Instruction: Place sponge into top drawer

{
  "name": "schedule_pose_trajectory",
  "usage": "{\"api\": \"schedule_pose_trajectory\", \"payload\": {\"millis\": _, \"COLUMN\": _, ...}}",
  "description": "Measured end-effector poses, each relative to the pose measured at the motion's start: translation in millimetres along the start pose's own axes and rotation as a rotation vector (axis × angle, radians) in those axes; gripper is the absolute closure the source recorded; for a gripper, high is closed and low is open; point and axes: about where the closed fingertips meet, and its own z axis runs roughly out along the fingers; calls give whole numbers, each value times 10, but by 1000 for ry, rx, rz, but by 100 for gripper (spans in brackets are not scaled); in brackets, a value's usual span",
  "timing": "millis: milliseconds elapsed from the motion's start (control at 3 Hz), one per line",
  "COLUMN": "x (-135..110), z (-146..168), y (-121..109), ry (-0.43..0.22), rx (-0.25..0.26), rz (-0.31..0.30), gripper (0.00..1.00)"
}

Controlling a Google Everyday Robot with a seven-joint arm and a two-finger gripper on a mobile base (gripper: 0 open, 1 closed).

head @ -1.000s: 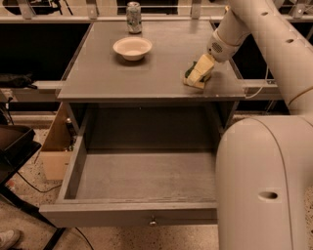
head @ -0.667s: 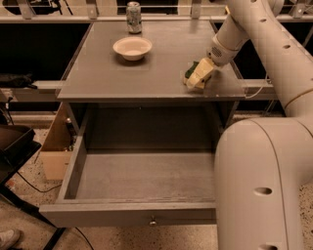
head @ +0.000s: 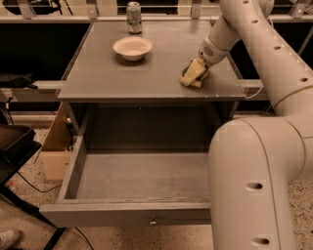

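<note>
The sponge lies on the right side of the grey countertop; only a dark green patch of it shows, mostly covered by my gripper. My gripper is down at the countertop right on the sponge, near the counter's right front corner. The top drawer is pulled wide open below the counter, with its small round metal knob at the front centre. Its grey inside holds nothing I can see. My arm's big pale body hides the drawer's right end.
A cream bowl sits on the counter at the back left, with a drink can behind it. A cardboard box stands left of the cabinet, and a dark chair-like object at far left.
My gripper has shifted slightly left and toward the counter's front edge, staying on the sponge. The drawer, bowl and can have not moved.
</note>
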Motion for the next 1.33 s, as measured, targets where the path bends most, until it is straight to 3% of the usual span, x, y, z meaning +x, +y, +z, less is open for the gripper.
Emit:
{"api": "schedule_pose_trajectory", "payload": {"millis": 333, "x": -7, "z": -16, "y": 1, "ry": 0, "rx": 0, "rz": 0, "gripper": 81}}
{"api": "schedule_pose_trajectory", "payload": {"millis": 667, "x": -17, "z": -35, "y": 3, "ry": 0, "rx": 0, "rz": 0, "gripper": 100}}
{"api": "schedule_pose_trajectory", "payload": {"millis": 1000, "x": -221, "z": -248, "y": 213, "ry": 5, "rx": 43, "rz": -64, "gripper": 100}}
{"api": "schedule_pose_trajectory", "payload": {"millis": 1333, "x": -271, "z": -743, "y": 604, "ry": -10, "rx": 95, "rz": -101, "gripper": 100}}
